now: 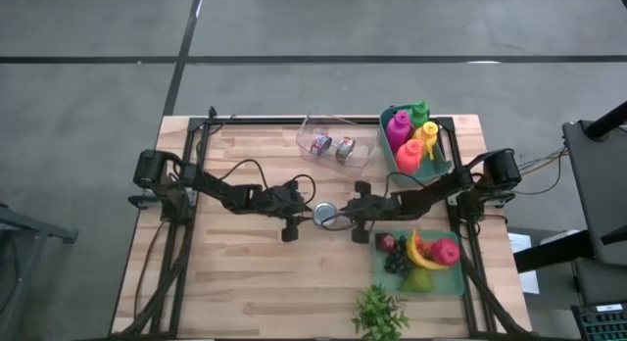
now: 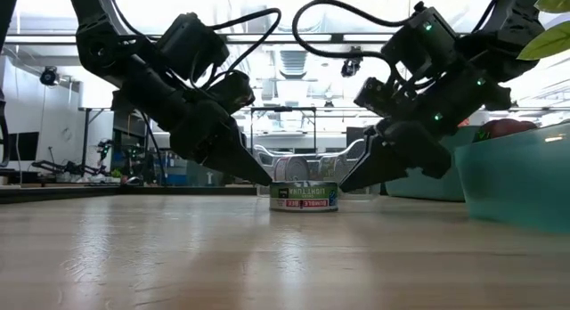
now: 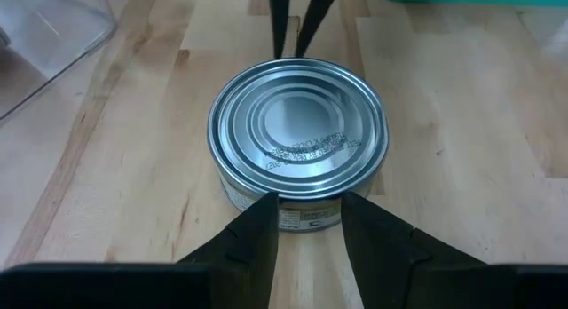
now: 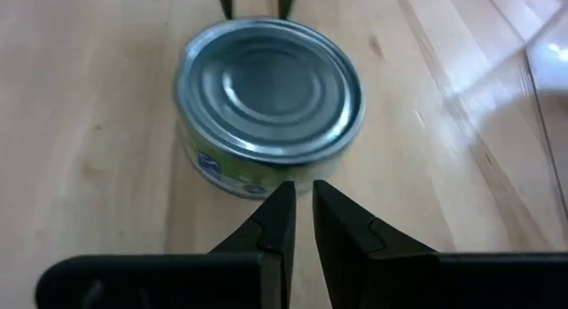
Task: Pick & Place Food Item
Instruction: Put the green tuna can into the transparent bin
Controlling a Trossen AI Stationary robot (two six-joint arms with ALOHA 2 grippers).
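Tuna can (image 1: 326,216) sits mid-bench, between my two claws, clear bin (image 1: 336,145) behind it and the fruit tray (image 1: 419,262) off to my right.

High view: left claw (image 1: 306,212) and right claw (image 1: 349,214) meet the can from opposite sides.

Low view: both sets of tips angle down at the can's (image 2: 304,196) rim; touching or just short, can't tell.

Left wrist: my fingers (image 3: 257,225) are narrow, slimmer than the can (image 3: 297,140), tips at its near wall, holding nothing.

Right wrist: fingers (image 4: 280,216) nearly closed, empty, tips just beside the can (image 4: 269,103).

Risk, as I judge it: neither claw spans the can, so pushing in just shoves or tips it.
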